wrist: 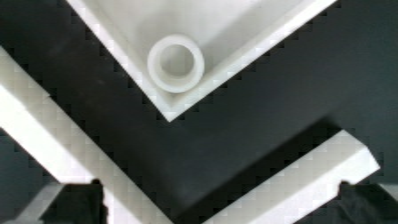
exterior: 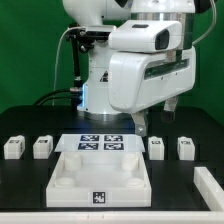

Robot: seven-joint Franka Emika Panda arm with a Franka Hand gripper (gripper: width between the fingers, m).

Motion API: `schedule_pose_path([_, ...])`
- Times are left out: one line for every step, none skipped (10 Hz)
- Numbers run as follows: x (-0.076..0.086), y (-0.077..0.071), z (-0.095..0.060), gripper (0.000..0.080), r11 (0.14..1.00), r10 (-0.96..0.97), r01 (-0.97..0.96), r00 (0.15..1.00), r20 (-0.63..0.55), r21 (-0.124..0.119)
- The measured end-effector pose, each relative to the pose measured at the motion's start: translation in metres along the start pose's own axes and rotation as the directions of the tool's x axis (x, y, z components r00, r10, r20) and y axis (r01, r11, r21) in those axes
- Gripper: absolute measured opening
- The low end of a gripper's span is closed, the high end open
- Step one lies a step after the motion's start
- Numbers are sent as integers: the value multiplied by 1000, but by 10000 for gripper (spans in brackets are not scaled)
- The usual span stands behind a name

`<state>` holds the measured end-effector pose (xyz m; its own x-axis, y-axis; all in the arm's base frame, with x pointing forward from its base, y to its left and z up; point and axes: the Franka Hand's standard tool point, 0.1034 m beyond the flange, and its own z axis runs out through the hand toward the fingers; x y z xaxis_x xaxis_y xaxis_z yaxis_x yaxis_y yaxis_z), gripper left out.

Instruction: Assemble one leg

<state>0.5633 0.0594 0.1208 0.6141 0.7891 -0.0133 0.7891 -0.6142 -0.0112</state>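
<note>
Four small white legs stand in a row on the black table in the exterior view: two at its left [exterior: 13, 148] [exterior: 42, 147] and two at its right [exterior: 156, 148] [exterior: 185, 148]. The large white panel [exterior: 100, 176] lies in front between them. My gripper [exterior: 144, 123] hangs above the table in front of the two right legs, touching nothing. In the wrist view my gripper [wrist: 214, 205] is open and empty, with dark fingertips [wrist: 79, 202] far apart. A panel corner with its round socket [wrist: 175, 60] shows there. No leg shows in the wrist view.
The marker board [exterior: 101, 142] lies behind the panel. A white piece [exterior: 211, 186] sits at the exterior view's front right. Two white bands [wrist: 71, 140] cross the black table below my fingers in the wrist view.
</note>
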Motion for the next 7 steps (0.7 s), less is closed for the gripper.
schedule_pose_path([0,0,0,650,1000,0,0,1000,0,0])
schedule_pose_path([0,0,0,650,1000,0,0,1000,0,0])
schedule_pose_path([0,0,0,650,1000,0,0,1000,0,0])
schedule_pose_path([0,0,0,650,1000,0,0,1000,0,0])
schedule_pose_path([0,0,0,650,1000,0,0,1000,0,0])
schedule_pose_path([0,0,0,650,1000,0,0,1000,0,0])
schedule_pose_path([0,0,0,650,1000,0,0,1000,0,0])
